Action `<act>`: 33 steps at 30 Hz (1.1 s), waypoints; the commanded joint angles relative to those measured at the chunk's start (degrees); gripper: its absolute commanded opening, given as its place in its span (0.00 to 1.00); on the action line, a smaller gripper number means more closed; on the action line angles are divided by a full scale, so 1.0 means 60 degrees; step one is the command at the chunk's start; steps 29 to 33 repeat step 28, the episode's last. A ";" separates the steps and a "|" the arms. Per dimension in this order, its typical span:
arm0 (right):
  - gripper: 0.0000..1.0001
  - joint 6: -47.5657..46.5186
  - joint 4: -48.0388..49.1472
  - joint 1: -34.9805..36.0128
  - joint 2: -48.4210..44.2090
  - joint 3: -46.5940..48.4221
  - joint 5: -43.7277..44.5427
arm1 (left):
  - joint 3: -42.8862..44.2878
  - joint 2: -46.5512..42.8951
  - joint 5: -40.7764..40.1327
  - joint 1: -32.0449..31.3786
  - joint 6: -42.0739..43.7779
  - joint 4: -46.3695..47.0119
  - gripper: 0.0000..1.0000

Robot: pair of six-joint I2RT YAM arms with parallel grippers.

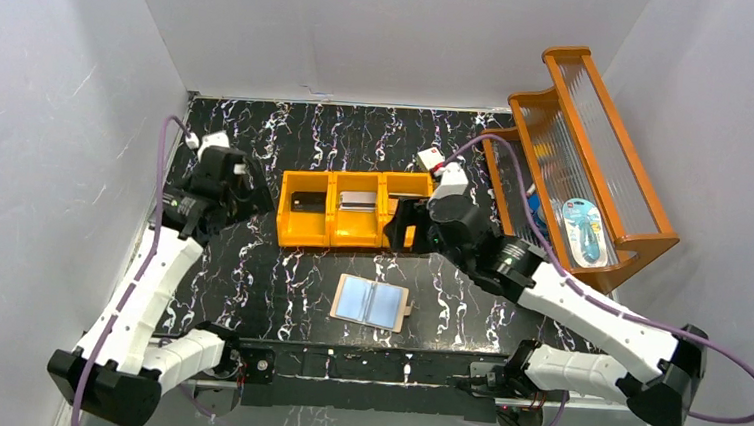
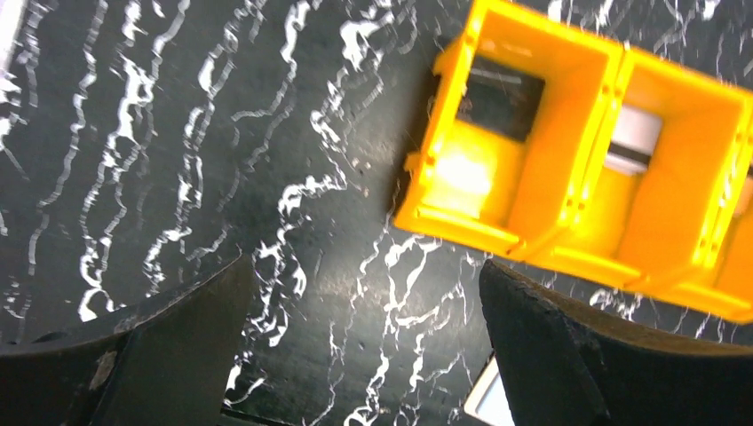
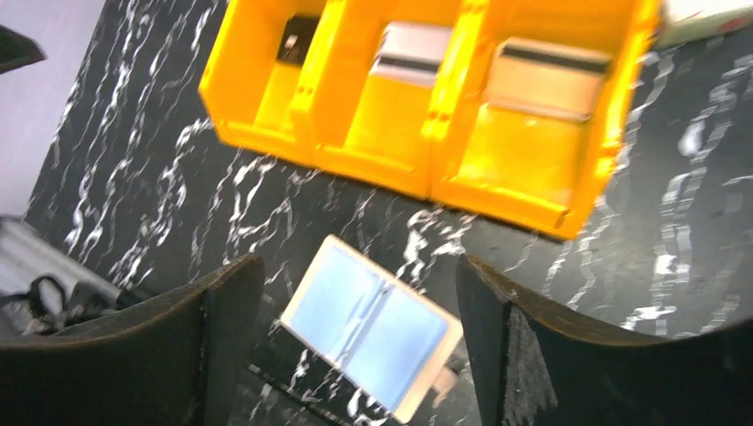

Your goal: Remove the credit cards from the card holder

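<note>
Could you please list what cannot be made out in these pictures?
- Right wrist view: blur makes the cards' faces unreadable, and whether the card holder's pockets hold anything is unclear.
- Left wrist view: only what seems the holder's corner shows, cut by the bottom edge.
- Top view: the right gripper covers the bin's right compartment.
- Top view: the packet in the rack is too small to identify.

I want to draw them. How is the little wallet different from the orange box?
The card holder is thin, lies open and flat, and is pale blue inside; the orange bin has raised walls and three compartments, with a card in each. On the black marbled table, the card holder lies nearer the near edge, the orange bin farther back. Both rest on that table.
</note>
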 commanded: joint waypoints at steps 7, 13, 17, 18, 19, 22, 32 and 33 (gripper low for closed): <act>0.98 -0.0839 -0.1793 -0.2719 -0.0624 0.1060 0.1613 | 0.1777 0.0052 -0.0574 0.0729 0.0426 -0.1094 0.98; 0.98 -0.0857 -0.1583 -0.3749 -0.0810 0.1325 0.0819 | 0.1413 -0.0437 -0.1214 0.0734 0.0154 -0.1317 0.98; 0.98 -0.0958 -0.1243 -0.3758 -0.1348 0.1434 0.0416 | 0.1724 -0.0523 -0.1330 0.0729 0.0269 -0.1333 0.98; 0.98 -0.0991 -0.1264 -0.3747 -0.1429 0.1477 0.0366 | 0.1834 -0.0518 -0.1300 0.0729 0.0285 -0.1344 0.98; 0.98 -0.1049 -0.1289 -0.3749 -0.1467 0.1526 0.0310 | 0.1904 -0.0501 -0.1267 0.0732 0.0290 -0.1334 0.98; 0.98 -0.1261 -0.1452 -0.3753 -0.1471 0.1629 0.0250 | 0.2018 -0.0470 -0.1092 0.0741 0.0264 -0.1322 0.98; 0.98 -0.1356 -0.1616 -0.3746 -0.1297 0.1492 0.0169 | 0.1723 -0.0675 -0.0699 0.0729 0.0425 -0.1020 0.98; 0.98 -0.1356 -0.1616 -0.3746 -0.1297 0.1492 0.0169 | 0.1723 -0.0675 -0.0699 0.0729 0.0425 -0.1020 0.98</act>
